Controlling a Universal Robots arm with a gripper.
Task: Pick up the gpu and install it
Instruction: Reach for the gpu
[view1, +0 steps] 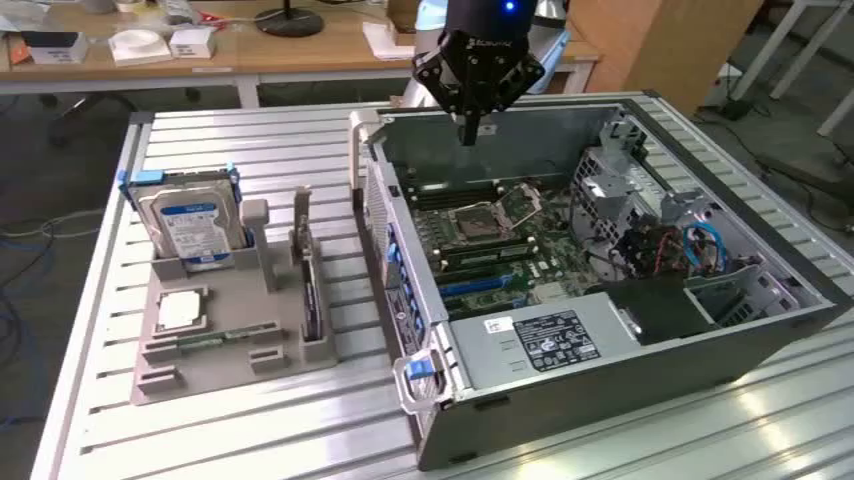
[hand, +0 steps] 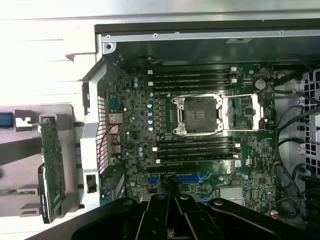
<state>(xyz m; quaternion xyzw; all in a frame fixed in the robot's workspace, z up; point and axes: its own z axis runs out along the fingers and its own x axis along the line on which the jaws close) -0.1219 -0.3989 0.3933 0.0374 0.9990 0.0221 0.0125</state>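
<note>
The gpu (view1: 311, 296) stands on edge as a thin dark slab in a slot of the grey holder (view1: 234, 365) at the exterior view's left. In the wrist view the gpu (hand: 52, 162) shows its brownish-green board face, beside the case wall. My gripper (view1: 467, 128) hangs over the far end of the open computer case (view1: 641, 340), well away from the gpu, its fingers shut together with nothing between them. The wrist view shows the shut gripper (hand: 172, 192) above the motherboard (hand: 200, 145), near the blue slots (hand: 192, 178).
The holder also carries a silver hard drive with a blue label (view1: 194, 225), a processor chip (view1: 180, 310) and a green RAM stick (view1: 214, 338). The case's metal side wall (view1: 387, 260) rises between holder and motherboard. Cables (view1: 701, 245) and a power supply (view1: 561, 340) fill the case's near end.
</note>
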